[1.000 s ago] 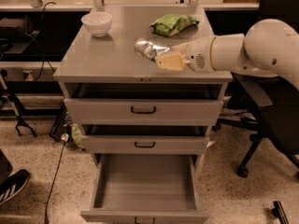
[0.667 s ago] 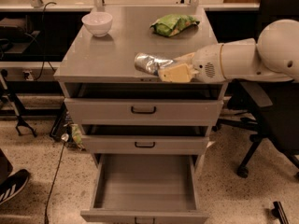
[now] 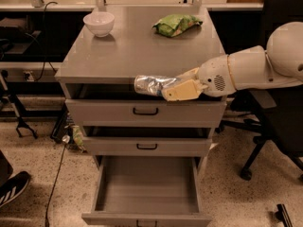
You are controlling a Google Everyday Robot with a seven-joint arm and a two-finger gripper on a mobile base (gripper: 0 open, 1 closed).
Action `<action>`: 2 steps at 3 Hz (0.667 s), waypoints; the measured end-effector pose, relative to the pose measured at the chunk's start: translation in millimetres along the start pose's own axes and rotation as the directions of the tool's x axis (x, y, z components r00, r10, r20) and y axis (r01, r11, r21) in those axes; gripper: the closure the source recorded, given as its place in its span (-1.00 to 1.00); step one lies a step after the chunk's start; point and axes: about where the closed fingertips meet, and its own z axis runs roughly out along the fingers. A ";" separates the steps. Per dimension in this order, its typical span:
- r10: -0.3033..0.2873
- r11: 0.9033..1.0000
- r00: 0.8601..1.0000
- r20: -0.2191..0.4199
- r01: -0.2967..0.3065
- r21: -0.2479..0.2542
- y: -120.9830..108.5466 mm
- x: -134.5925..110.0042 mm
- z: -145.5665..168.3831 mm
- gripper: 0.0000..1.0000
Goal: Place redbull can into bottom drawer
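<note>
The redbull can [image 3: 150,84], slim and shiny silver, lies sideways in my gripper [image 3: 173,88], held in the air just past the front edge of the grey cabinet top [image 3: 118,56], over the top drawer's front. The gripper's cream fingers [image 3: 182,91] are shut on the can's right end, and the white arm reaches in from the right. The bottom drawer [image 3: 147,183] is pulled wide open below, showing a plain grey interior with nothing in it. It lies directly beneath the can, well lower down.
A white bowl [image 3: 98,23] stands at the cabinet top's back left and a green crinkled bag [image 3: 176,24] at the back right. The two upper drawers [image 3: 146,111] are slightly ajar. A black office chair [image 3: 279,122] stands right of the cabinet. A shoe [image 3: 13,188] is at lower left.
My gripper has carried the can off the cabinet top, moving it toward the front and downward past the front edge. The arm has lowered with it.
</note>
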 end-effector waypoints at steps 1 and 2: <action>-0.027 0.999 0.998 -0.054 0.025 -0.021 2.2 2.6 15.4 1.00; -0.073 0.996 0.991 -0.114 0.066 -0.064 8.6 20.9 44.1 1.00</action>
